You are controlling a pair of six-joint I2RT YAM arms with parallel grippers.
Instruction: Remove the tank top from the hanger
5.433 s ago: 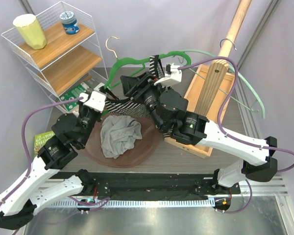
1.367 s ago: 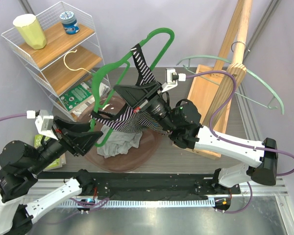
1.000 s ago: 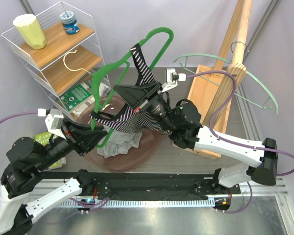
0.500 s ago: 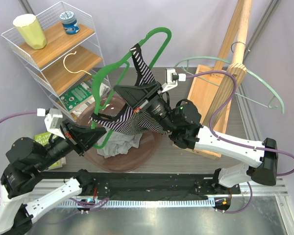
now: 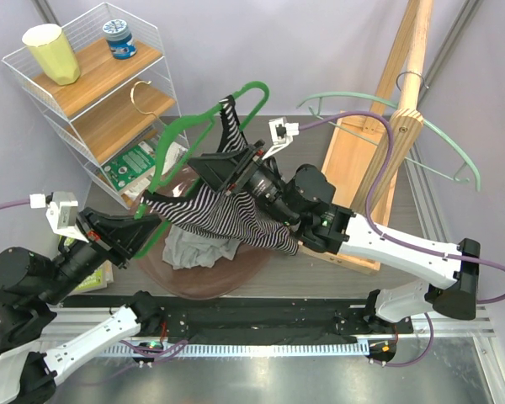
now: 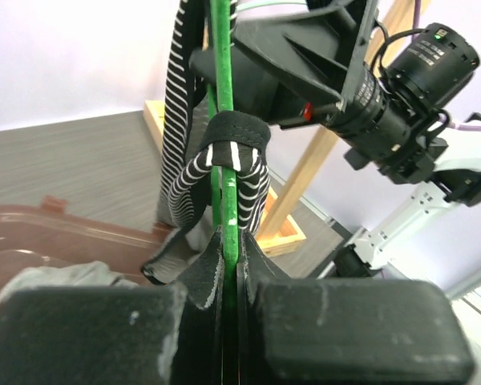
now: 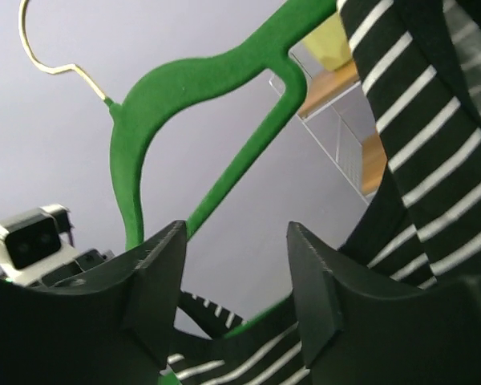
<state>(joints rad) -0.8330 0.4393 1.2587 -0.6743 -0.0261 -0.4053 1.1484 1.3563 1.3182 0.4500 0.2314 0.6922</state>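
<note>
Dropped and tilted since a half-second back, the green hanger point(image 5: 204, 126) now leans lower, and the striped tank top point(image 5: 231, 215) hangs from its upper arm, sagging wide over the brown tray point(image 5: 252, 263). The left wrist view catches what the overhead also shows: a strap point(image 6: 234, 146) wrapped round the green bar just above the left gripper point(image 6: 228, 269), which is clamped tight on that bar. The right gripper point(image 7: 234, 241), seen through its own camera, has sprung its jaws apart and pinches nothing.
</note>
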